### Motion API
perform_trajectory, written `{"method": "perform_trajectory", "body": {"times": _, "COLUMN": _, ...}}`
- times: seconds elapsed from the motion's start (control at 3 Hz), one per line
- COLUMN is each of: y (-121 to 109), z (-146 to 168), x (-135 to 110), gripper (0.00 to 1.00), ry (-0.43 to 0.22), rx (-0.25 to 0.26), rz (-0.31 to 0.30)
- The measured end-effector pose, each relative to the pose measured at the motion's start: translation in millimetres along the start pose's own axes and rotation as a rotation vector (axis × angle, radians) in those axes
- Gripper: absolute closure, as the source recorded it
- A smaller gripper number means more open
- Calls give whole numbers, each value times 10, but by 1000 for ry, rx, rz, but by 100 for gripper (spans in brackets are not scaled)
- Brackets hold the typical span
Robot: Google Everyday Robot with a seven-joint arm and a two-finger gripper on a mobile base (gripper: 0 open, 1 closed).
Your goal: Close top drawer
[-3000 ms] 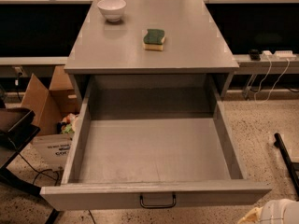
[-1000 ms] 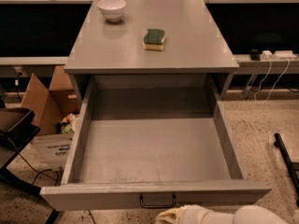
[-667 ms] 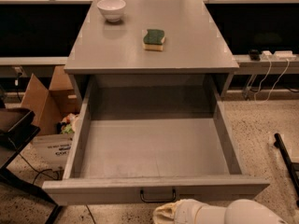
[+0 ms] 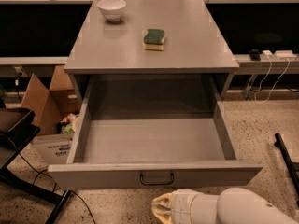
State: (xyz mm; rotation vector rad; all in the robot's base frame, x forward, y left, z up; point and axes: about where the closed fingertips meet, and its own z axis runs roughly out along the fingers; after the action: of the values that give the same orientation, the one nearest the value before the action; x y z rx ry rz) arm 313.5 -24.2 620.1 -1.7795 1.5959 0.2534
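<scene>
My tool (image 4: pixel 164 208) is at the bottom edge, just in front of the top drawer (image 4: pixel 201 174); its shell looks like smooth cream plastic with a soft shine. The drawer is matt grey and smooth, inside and on the front. Its handle (image 4: pixel 157 178) is thin dark wire. The counter (image 4: pixel 117 50) has the same matt grey finish. The bowl (image 4: pixel 111 8) is glossy white, the sponge (image 4: pixel 154 38) rough green over yellow foam, the box (image 4: pixel 39 101) brown cardboard, the floor (image 4: pixel 252 120) speckled stone.
</scene>
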Motion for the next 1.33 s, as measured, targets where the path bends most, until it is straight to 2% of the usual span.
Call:
{"method": "perform_trajectory", "body": {"times": 0.33, "y": -292, "z": -75, "x": 169, "gripper": 100, "ry": 64, "rx": 18, "rz": -38}}
{"method": "perform_trajectory", "body": {"times": 0.67, "y": -459, "z": -132, "x": 272, "gripper": 100, "ry": 102, "rx": 17, "rz": -68}}
{"method": "perform_trajectory", "body": {"times": 1.0, "y": -764, "z": -165, "x": 482, "gripper": 100, "ry": 151, "rx": -7, "rz": -82}}
{"method": "perform_trajectory", "body": {"times": 1.33, "y": -1012, "z": -156, "x": 545, "gripper": 100, "ry": 168, "rx": -21, "rz": -83}}
